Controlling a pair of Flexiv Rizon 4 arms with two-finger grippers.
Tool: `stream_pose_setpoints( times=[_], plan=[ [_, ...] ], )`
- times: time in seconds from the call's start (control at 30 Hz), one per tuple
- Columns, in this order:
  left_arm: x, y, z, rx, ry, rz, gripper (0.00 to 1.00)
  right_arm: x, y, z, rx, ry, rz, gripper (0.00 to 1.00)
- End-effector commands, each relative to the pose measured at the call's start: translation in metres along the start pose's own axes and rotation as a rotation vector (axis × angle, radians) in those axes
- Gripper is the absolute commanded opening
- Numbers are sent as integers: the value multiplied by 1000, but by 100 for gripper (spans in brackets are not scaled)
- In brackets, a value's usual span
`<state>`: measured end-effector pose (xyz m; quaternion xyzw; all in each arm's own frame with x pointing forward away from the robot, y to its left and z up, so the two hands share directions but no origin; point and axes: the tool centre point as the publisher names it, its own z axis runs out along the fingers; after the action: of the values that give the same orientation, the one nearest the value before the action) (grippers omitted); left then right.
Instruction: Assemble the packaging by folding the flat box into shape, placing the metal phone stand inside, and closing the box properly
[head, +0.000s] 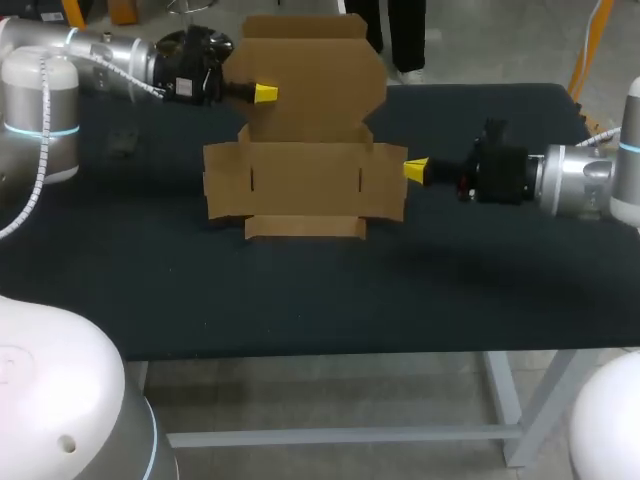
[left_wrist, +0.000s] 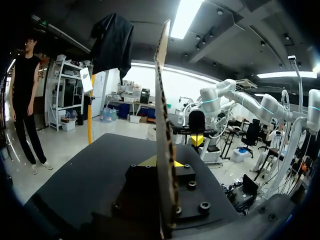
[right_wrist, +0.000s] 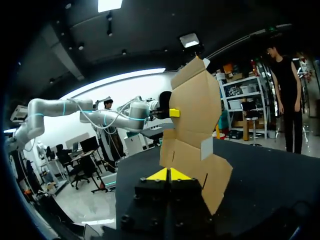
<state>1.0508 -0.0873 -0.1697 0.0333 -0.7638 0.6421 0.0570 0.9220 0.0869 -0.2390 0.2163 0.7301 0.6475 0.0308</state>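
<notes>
The brown cardboard box (head: 300, 185) is held unfolded above the black table (head: 300, 300), with its lid panel (head: 312, 75) standing upright at the back. My left gripper (head: 265, 93) comes in from the left and is shut on that lid's left side. In the left wrist view the lid (left_wrist: 162, 100) shows edge-on and runs between the yellow tips of the left gripper (left_wrist: 163, 161). My right gripper (head: 415, 170) is shut and empty, with its tips at the edge of the box's right side flap (head: 392, 180). The right wrist view shows the right gripper (right_wrist: 169, 174) just short of the box (right_wrist: 192, 130). No phone stand can be made out.
A small dark object (head: 122, 142) lies on the table to the left of the box, under my left arm. The table's front edge runs across the head view below the box.
</notes>
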Motion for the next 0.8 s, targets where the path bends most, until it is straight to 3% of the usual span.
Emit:
stream_pose_setpoints(
  times=[0.03,0.43,0.8],
  plan=[
    [23,-13,4,-25,-108,3,0,13,-6,-16,-14,-14,-15,0],
    [59,-25,15,-9,-121,-21,0,39,-26,-24,3,-3,-75,0],
    [63,-14,23,4,-74,-59,0,53,-48,-21,9,2,-101,0]
  ],
)
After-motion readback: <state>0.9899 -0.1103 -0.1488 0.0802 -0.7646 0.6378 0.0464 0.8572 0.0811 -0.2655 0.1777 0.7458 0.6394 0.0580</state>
